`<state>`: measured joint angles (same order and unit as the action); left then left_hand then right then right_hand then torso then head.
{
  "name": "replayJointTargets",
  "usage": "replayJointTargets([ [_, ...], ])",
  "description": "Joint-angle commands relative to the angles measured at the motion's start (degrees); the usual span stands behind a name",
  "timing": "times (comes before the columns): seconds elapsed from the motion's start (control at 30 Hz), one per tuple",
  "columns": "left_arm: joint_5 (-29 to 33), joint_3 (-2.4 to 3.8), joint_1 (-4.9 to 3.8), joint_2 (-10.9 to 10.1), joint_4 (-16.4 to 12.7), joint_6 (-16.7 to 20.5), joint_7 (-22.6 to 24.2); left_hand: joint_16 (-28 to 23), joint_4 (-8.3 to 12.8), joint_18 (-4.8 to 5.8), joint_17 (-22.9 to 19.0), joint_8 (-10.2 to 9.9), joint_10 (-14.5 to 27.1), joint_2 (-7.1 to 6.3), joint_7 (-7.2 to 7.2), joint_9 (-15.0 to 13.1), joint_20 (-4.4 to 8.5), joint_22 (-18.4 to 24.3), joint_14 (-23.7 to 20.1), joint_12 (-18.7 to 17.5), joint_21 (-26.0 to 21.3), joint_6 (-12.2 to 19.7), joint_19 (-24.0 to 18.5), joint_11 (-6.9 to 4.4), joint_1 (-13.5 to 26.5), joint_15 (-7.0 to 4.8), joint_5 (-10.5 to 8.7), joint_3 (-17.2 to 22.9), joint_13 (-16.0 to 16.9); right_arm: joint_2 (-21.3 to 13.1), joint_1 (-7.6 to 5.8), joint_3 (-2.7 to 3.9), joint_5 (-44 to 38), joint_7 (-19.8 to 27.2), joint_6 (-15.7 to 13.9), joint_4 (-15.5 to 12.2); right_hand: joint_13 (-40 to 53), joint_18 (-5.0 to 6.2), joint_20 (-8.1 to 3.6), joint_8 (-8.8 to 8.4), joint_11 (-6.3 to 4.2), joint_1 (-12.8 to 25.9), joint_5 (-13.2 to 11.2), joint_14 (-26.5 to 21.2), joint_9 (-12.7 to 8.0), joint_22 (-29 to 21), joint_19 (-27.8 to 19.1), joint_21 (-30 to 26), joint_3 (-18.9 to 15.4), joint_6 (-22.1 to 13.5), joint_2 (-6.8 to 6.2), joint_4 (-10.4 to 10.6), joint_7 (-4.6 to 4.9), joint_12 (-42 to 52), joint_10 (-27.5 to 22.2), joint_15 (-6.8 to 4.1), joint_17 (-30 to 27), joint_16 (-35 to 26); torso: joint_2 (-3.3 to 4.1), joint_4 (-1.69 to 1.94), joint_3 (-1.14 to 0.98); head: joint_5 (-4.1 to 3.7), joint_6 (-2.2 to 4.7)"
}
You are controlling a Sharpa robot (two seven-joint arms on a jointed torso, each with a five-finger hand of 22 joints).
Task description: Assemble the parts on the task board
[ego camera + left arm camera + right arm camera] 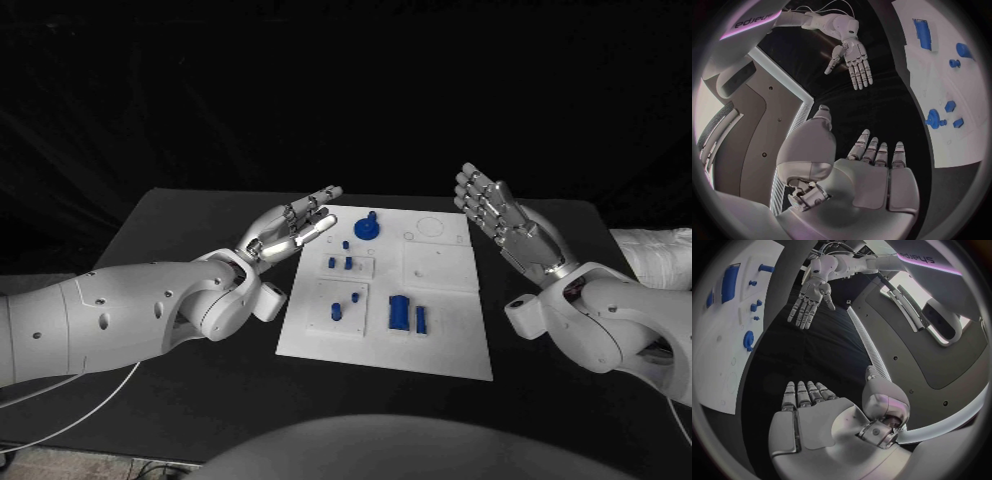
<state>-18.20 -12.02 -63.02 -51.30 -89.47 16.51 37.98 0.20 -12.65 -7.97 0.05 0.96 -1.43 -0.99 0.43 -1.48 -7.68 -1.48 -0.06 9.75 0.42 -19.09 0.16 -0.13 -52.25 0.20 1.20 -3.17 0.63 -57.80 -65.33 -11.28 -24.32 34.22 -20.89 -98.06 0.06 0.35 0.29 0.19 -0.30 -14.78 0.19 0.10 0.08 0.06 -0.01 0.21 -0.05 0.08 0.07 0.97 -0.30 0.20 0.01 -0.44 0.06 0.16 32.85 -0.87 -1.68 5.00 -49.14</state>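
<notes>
1. nearest, the task board [447,352] lies mid-table, with blue parts [400,311] standing in it.
2. beside its left edge, the left hand [293,232] hovers, fingers spread, holding nothing.
3. farther right, the right hand [505,222] is likewise spread, off the board's right edge.

A black table [188,215] has a flat, dark top. Behind its far edge hangs a black cloth [346,90] with soft folds, like a curtain. Just past the table's right edge sits a white crumpled thing [661,250]; what it is cannot be told. At the table's front left corner, 2 thin white cables [43,392] cross above a strip of pale floor [80,463].
</notes>
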Motion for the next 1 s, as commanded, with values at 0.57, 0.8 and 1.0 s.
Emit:
replayJointTargets([
  [0.57, 17.2, 11.29, 2.68, 6.2, -0.5, 26.0, -7.7, -0.2, 8.1, 7.97, -0.1, -1.0, 1.4, 0.99, -0.43, 1.5, 7.68, 1.5, 0.1, -9.8, -0.4, 12.4, -0.2, 0.13, 33.8, -0.2, -1.2, 3.2, -0.6, 12.7, 5.02, 10.94, 23.7, -4.3, -22.6, 7.9, -0.1, -0.35, -0.29, -0.19, 0.3, 14.8, -0.2, -0.1, -0.1, -0.1, 0.0, -0.2, 0.1, -0.1, -0.07, -1.0, 0.3, -0.2, 0.0, 0.44, -0.1, -0.2, -1.53, 0.79, 1.53, -4.55, 13.44],
  [0.8, 18.2, 12.02, 2.86, 6.6, -0.5, 27.6, -8.2, -0.2, 12.7, 7.97, -0.1, -1.0, 1.4, 0.99, -0.43, 1.5, 7.68, 1.5, 0.1, -9.8, -0.4, 13.9, -0.2, 0.13, 38.2, -0.2, -1.2, 3.2, -0.6, 13.1, 5.17, 11.28, 24.3, -4.4, -23.2, 8.1, -0.1, -0.35, -0.29, -0.19, 0.3, 14.8, -0.2, -0.1, -0.1, -0.1, 0.0, -0.2, 0.1, -0.1, -0.07, -1.0, 0.3, -0.2, 0.0, 0.44, -0.1, -0.2, -1.67, 0.87, 1.68, -5.0, 14.76],
  [1.0, 18.2, 12.02, 2.86, 6.6, -0.5, 27.6, -8.2, -0.2, 12.7, 7.97, -0.1, -1.0, 1.4, 0.99, -0.43, 1.5, 7.68, 1.5, 0.1, -9.8, -0.4, 15.0, -0.2, 0.13, 41.3, -0.2, -1.2, 3.2, -0.6, 13.1, 5.17, 11.28, 24.3, -4.4, -23.2, 8.1, -0.1, -0.35, -0.29, -0.19, 0.3, 14.8, -0.2, -0.1, -0.1, -0.1, 0.0, -0.2, 0.1, -0.1, -0.07, -1.0, 0.3, -0.2, 0.0, 0.44, -0.1, -0.2, -1.67, 0.87, 1.68, -5.0, 14.76],
])
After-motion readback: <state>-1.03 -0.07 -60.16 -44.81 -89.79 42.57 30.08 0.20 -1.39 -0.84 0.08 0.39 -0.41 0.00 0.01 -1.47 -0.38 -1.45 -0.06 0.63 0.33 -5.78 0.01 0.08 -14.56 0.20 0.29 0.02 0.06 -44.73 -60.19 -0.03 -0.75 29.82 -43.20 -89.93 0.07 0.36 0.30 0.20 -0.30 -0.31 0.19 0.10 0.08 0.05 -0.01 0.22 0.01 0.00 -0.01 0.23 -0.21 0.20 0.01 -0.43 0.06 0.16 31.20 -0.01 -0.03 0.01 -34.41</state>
